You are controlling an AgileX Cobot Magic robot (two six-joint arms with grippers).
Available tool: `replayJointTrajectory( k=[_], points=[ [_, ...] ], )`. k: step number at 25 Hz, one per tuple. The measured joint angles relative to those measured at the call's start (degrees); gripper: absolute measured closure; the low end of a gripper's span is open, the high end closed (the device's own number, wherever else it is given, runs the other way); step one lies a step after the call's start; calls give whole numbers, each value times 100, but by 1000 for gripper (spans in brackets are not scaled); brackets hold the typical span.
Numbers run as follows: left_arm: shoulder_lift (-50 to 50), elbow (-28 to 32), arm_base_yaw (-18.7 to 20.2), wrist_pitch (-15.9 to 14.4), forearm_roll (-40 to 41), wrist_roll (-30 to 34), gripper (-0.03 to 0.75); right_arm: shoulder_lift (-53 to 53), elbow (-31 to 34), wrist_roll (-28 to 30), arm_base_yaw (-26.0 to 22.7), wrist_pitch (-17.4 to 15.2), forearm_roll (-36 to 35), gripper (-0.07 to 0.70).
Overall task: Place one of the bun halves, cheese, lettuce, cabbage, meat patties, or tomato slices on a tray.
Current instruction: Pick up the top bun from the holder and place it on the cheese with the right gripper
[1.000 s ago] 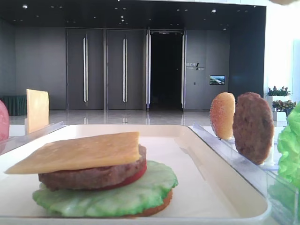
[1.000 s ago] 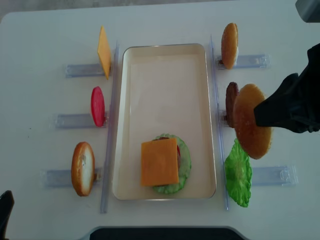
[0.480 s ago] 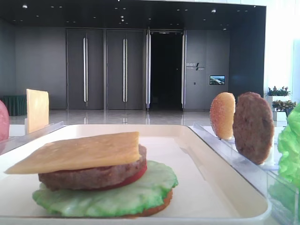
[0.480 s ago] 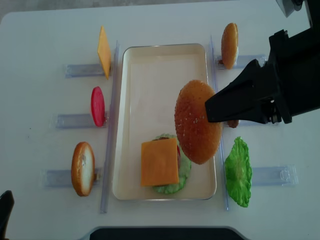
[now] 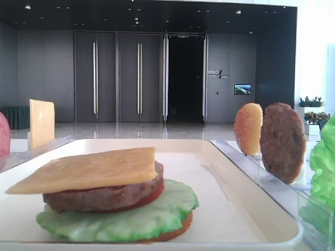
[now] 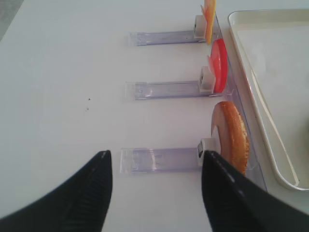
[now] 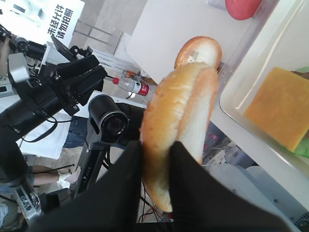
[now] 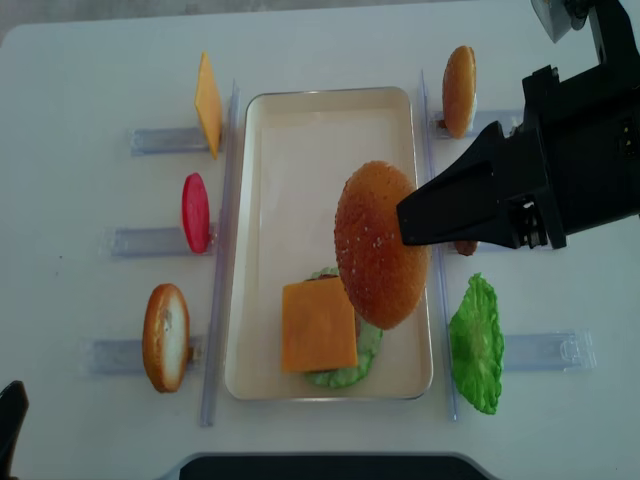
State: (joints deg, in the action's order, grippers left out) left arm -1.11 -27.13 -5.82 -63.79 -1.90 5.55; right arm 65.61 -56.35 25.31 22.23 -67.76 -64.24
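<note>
Right gripper [image 7: 154,145], seen from its wrist camera, was clamped on the edge of a bun half [image 8: 380,245], one black finger pressed to the domed crust and the other to the paler flat face. From overhead, this seeded bun hung above the right part of the tray [image 8: 330,100], overlapping the upper right of the stack: cheese [image 8: 318,325] on a meat patty [image 5: 104,196] and a tomato slice [image 5: 154,192], over lettuce [image 5: 120,219] and a bottom bun. In the low front view the carried bun did not appear, so it evidently sat above that camera's field.

Left gripper [image 6: 157,188] hovered with its fingers spread apart and empty over the table, near the spare bun [image 6: 231,137] in its clear rack [image 6: 159,159]; a red slice [image 6: 219,65] stood in the next rack.

Risks, as judged: the bun was pinched at its rim only and hung edge-on, so it could swivel or slip between the fingers. Released off-centre, it might land on the corner of the tilted cheese and slide off, or drag the cheese askew. The stack lay in the near part of the tray, where a low approach by the arm could knock the upright patty [image 5: 282,141] or the leaf [image 8: 476,345] in the racks beside it.
</note>
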Motion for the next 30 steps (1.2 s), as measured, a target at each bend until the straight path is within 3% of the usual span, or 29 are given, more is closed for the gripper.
replayJointTrajectory(
  k=[24,30],
  points=[
    [0,0,0,0,0,-1,265,43,35,339,38,-181,-416,507],
    [0,0,0,0,0,-1,265,167,690,1022,117,-58,-1215,507]
  ],
)
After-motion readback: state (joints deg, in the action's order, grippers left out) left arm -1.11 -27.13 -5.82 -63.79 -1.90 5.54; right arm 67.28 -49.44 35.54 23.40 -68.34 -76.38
